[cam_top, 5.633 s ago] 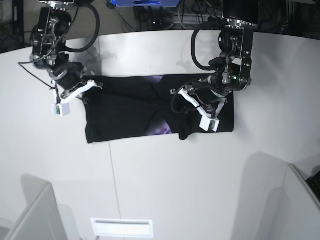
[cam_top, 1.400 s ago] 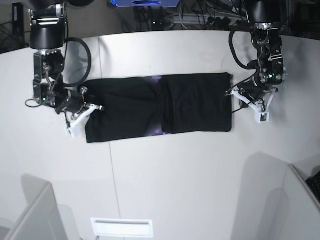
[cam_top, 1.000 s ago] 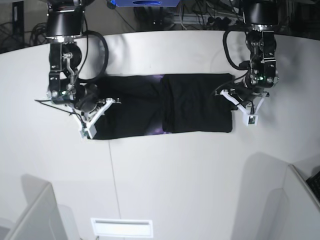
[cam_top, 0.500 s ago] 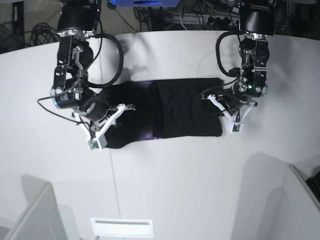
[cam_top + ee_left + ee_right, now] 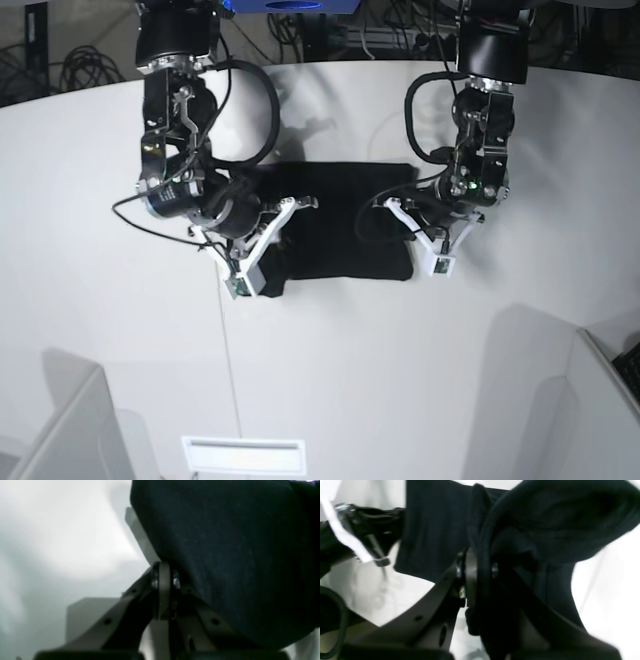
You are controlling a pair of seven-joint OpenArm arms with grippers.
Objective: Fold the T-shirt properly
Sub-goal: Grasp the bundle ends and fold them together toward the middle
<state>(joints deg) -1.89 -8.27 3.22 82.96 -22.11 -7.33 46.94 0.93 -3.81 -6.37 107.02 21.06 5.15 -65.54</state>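
The black T-shirt (image 5: pixel 340 220) lies bunched into a short block at the table's middle; its print is hidden in the base view. My right gripper (image 5: pixel 250 272) is at the shirt's left front corner. In the right wrist view it (image 5: pixel 477 570) is shut on a raised loop of the fabric (image 5: pixel 557 517), above the flat part (image 5: pixel 435 530). My left gripper (image 5: pixel 425 248) is at the shirt's right edge. In the left wrist view it (image 5: pixel 163 585) is shut, with the shirt (image 5: pixel 237 555) hanging from its fingers.
The white table (image 5: pixel 330 380) has a seam (image 5: pixel 228 370) running to the front. Grey partitions stand at the front left (image 5: pixel 60 420) and front right (image 5: pixel 560 400). A white slot (image 5: pixel 245 455) is at the front edge. Cables (image 5: pixel 400 30) lie behind the table.
Both grippers moved toward the centre. The right gripper carried the shirt's left end rightward and the left gripper pulled the right end leftward, so the shirt is shorter and the purple print is covered.
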